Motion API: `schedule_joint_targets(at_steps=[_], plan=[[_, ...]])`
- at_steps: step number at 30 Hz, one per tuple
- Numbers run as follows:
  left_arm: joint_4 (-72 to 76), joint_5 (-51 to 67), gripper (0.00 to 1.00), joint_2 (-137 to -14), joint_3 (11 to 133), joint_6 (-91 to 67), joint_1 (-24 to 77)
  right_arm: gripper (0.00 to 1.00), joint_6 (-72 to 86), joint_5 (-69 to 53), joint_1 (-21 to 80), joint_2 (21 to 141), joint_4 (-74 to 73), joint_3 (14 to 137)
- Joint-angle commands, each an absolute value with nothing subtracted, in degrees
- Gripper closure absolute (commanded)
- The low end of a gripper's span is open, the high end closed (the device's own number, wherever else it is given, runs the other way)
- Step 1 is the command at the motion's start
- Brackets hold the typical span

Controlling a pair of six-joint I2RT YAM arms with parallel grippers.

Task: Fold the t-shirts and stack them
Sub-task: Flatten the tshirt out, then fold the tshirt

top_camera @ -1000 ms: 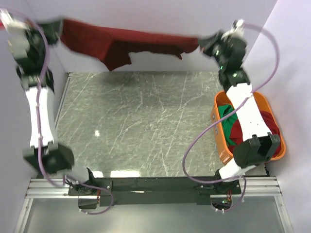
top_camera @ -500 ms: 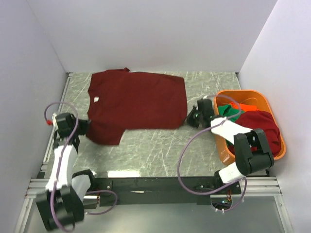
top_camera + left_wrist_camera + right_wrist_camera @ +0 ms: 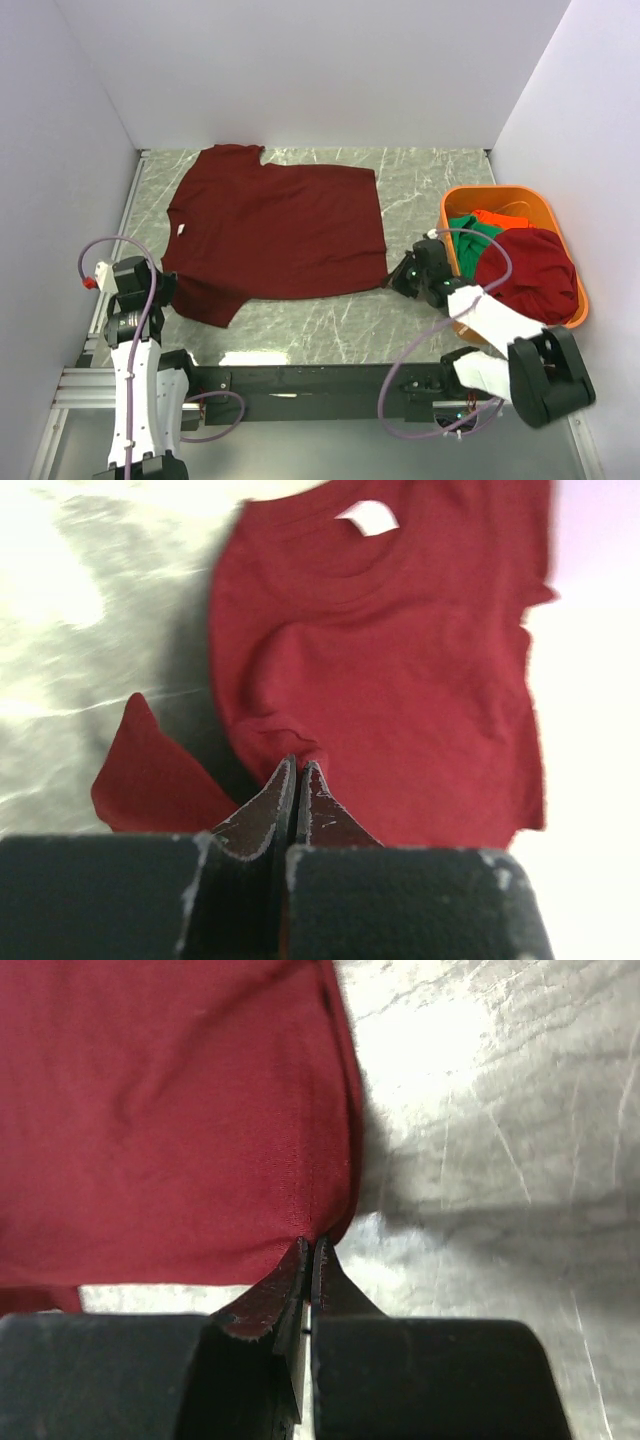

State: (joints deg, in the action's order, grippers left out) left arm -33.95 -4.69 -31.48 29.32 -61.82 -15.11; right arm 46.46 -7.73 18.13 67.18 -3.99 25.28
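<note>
Left gripper (image 3: 300, 771) is pinched fully closed, with a small pucker of cloth at its tips. It has the near shoulder of the maroon t-shirt (image 3: 280, 225), low over the table (image 3: 330, 320) at the near-left. The shirt lies spread in the middle of the table, neck to the left with a white label (image 3: 181, 231) showing and hem to the right. The body is mostly flat, but the near shoulder is bunched with a loose flap beside the tips. Right gripper (image 3: 308, 1247) is also clamped tight, on the near hem corner. My read is that grabbing two near corners keeps the panel taut and square for the first fold. The fabric is a thin matte knit with a stitched hem and soft wrinkles, so I expect it to drape and slip rather than hold a crease. The tabletop is glossy grey-green marble pattern, probably low friction. Far right, a rigid orange plastic basket (image 3: 450, 215) with rounded corners holds a green shirt (image 3: 470, 235), an orange-red shirt (image 3: 500, 216) and a second maroon shirt (image 3: 535, 270). All three are crumpled and unfolded. No stack is started.
</note>
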Motion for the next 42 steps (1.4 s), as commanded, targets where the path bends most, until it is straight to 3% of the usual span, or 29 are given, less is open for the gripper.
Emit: schedule_joint_targets(at_steps=[1,7,11,17,27,42], plan=[[-39.98,-8.69,0.99,-31.55,33.22,-62.93,-15.03,1.0,47.11,-5.54,18.54,60.22,-7.45,24.43],[-42.45,-9.49,0.98,-31.82,34.63,-63.81,-15.03,1.0,47.02,-2.64,18.63,46.7,-16.69,24.43],[-41.49,-8.62,0.97,-32.6,33.4,-64.86,-15.03,1.0,47.02,-1.76,18.55,44.56,-19.24,25.04],[-33.68,-5.02,0.98,-37.34,31.29,-65.57,-15.12,1.0,45.53,-1.67,18.63,52.19,-15.03,29.95],[-22.94,-1.85,0.94,-57.63,38.49,-62.76,-14.85,1.0,41.05,1.59,18.89,74.59,-14.42,46.05],[-18.19,2.55,0.92,-72.33,47.99,-60.12,-14.68,1.0,40.17,2.02,18.9,85.78,-12.48,53.09]])
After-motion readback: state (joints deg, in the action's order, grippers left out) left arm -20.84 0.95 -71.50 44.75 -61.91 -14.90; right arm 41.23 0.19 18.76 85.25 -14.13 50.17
